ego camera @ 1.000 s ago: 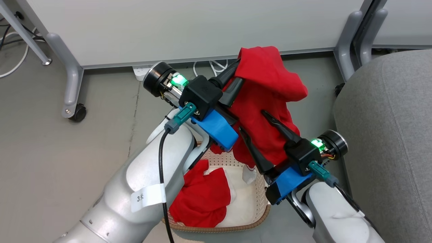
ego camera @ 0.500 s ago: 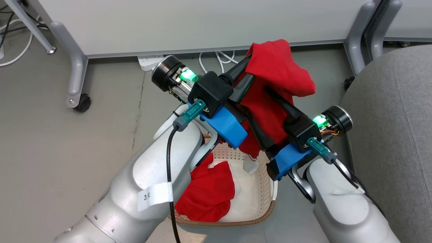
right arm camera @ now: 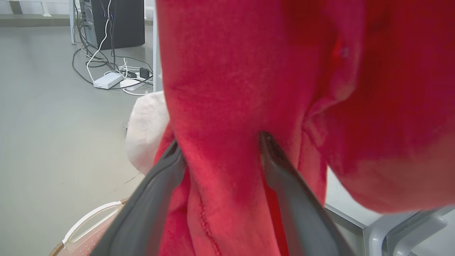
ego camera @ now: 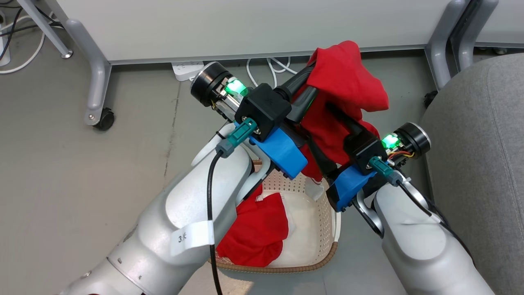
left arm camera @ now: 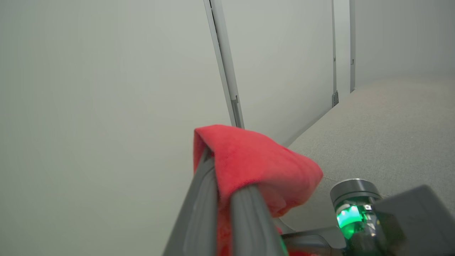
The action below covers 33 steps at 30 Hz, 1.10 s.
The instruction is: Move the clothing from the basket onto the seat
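— Between the pressed-together dark fingers of the left gripper point(left arm camera: 227, 185): what is held?
— One bright red soft fabric garment point(ego camera: 348, 78), pinched at a fold and raised above the cream perforated plastic basket point(ego camera: 327, 229). The right gripper point(right arm camera: 218, 145) stands spread; fabric hangs between its fingers, unclamped.
— Failure modes?
— Probable: slip from the single pinch. The hanging tail may snag the spread fingers or the basket rim short of the light grey upholstered seat point(ego camera: 483, 143) at right.

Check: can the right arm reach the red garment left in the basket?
Probably not: the right gripper stands open around the lifted garment held by the left gripper, and the left forearm covers part of the basket garment.
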Motion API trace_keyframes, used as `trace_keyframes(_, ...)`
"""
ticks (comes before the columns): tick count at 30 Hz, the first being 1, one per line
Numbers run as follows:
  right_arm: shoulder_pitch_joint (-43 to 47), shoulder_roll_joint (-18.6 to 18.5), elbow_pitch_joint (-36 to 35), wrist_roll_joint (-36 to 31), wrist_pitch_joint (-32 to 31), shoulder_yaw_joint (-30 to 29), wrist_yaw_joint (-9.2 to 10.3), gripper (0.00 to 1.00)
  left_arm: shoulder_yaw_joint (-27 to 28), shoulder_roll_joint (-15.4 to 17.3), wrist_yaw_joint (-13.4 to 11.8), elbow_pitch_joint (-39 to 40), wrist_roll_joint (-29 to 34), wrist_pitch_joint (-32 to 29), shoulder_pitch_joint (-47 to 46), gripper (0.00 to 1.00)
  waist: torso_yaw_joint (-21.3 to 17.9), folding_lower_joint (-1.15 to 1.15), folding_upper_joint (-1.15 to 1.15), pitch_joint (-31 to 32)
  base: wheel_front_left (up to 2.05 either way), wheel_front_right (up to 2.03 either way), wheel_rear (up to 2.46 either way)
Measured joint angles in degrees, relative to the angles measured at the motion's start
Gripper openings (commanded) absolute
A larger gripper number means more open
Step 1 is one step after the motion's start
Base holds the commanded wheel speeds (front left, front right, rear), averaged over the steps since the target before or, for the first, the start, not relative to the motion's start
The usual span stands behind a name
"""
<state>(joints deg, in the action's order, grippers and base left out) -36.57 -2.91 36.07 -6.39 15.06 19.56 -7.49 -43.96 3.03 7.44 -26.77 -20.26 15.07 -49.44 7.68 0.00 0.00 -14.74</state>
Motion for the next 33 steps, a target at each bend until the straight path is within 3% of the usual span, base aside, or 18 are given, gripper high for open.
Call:
trace_keyframes(5,-0.7,0.0,-0.2,0.9,0.0,-0.2,0.00,1.00,-0.5,0.0,0.0,0.1,-0.4,0.0,0.0,0.00,0.1,0.00,0.00,0.1,0.00,0.00,0.00)
trace_keyframes(6,-0.7,0.0,0.0,1.0,0.0,-0.2,0.00,0.47,-0.6,0.0,0.0,0.1,-0.5,0.0,0.0,0.00,0.1,0.00,0.00,0.1,0.00,0.00,0.00)
trace_keyframes(7,-0.7,0.0,0.0,1.1,0.0,-0.2,0.00,0.31,-0.7,0.0,0.0,0.2,-0.7,0.0,0.0,0.00,0.1,0.00,0.00,0.1,0.00,0.00,0.00)
trace_keyframes(8,-0.8,0.0,0.2,1.2,0.0,-0.2,0.00,0.00,-0.8,-0.1,0.0,0.3,-0.9,0.0,0.0,0.00,0.2,0.00,0.00,0.2,0.00,0.00,0.00)
trace_keyframes(33,-1.1,0.0,1.5,3.4,0.0,0.8,0.00,0.00,-1.5,-0.1,-0.6,0.2,-1.8,0.0,0.0,0.00,-0.1,0.00,0.00,0.9,0.00,0.00,0.00)
